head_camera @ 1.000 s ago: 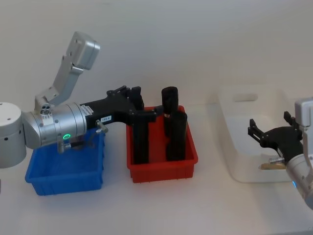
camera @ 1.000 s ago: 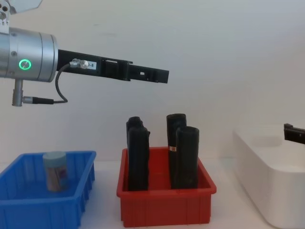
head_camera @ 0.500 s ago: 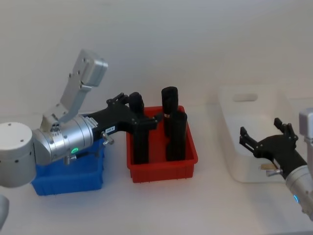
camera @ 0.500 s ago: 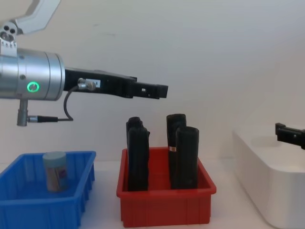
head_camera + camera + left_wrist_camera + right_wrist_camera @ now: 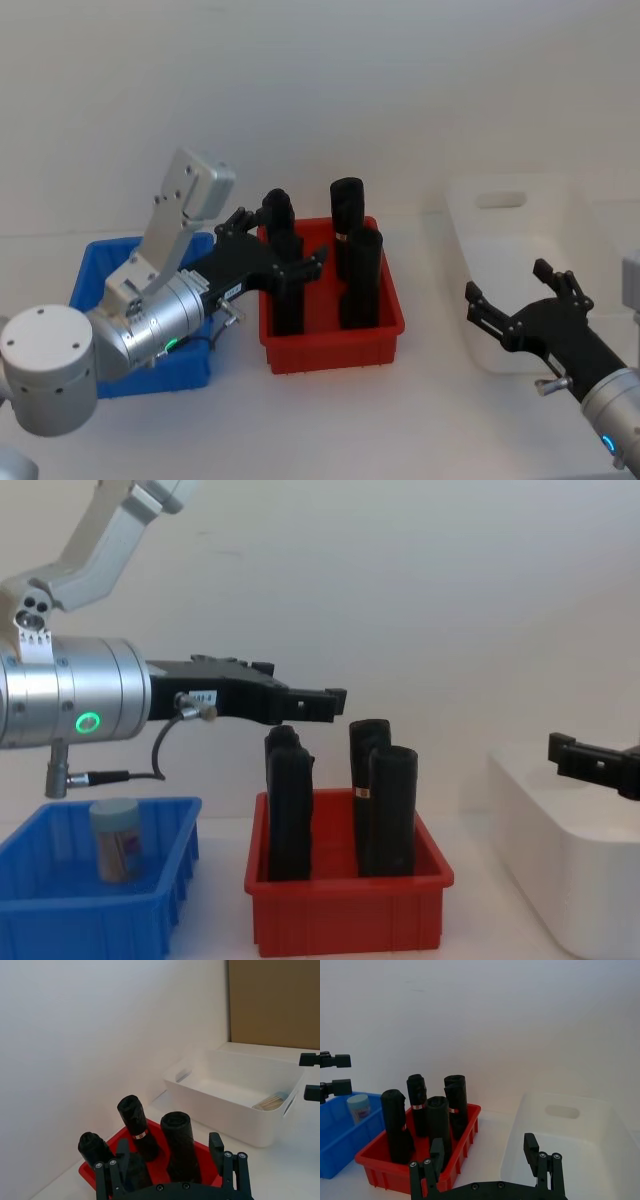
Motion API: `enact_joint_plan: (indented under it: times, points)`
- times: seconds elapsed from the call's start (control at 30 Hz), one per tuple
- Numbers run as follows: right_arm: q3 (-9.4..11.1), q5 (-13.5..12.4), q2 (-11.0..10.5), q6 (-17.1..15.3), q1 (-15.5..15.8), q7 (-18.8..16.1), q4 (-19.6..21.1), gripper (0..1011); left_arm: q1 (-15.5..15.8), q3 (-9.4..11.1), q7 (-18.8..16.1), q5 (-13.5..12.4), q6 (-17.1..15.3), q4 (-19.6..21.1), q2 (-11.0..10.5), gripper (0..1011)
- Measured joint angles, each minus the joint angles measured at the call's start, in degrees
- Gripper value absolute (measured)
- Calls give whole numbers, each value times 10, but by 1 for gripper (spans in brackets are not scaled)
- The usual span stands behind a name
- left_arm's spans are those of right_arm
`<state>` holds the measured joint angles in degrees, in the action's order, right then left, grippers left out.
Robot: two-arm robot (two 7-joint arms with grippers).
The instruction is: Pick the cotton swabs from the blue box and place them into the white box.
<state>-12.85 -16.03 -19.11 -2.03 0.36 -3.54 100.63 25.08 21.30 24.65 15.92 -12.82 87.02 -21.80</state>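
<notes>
Partly you're there: cotton swabs (image 5: 270,1103) lie in the white box (image 5: 225,1117), one jar (image 5: 115,838) waits in the blue box (image 5: 60,920); both jaws gape empty.

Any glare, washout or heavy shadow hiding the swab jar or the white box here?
Head view: the white box nearly blends into the pale table and wall; the left arm covers much of the blue box. Chest view: even light, no glare on the cotton swabs; left gripper above the red bin, right gripper near the white box, both dark against the wall.
</notes>
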Motion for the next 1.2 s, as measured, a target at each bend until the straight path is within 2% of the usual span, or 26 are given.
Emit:
enact_joint_plan:
  times: [0.93, 1.2]
  points:
    - [-1, -4, -2, 1, 5, -3, 6, 1002, -101, 42, -210, -39, 105, 54, -1, 1004]
    - [-1, -4, -2, 1, 5, -3, 6, 1002, -114, 47, -238, -44, 119, 62, -1, 1004]
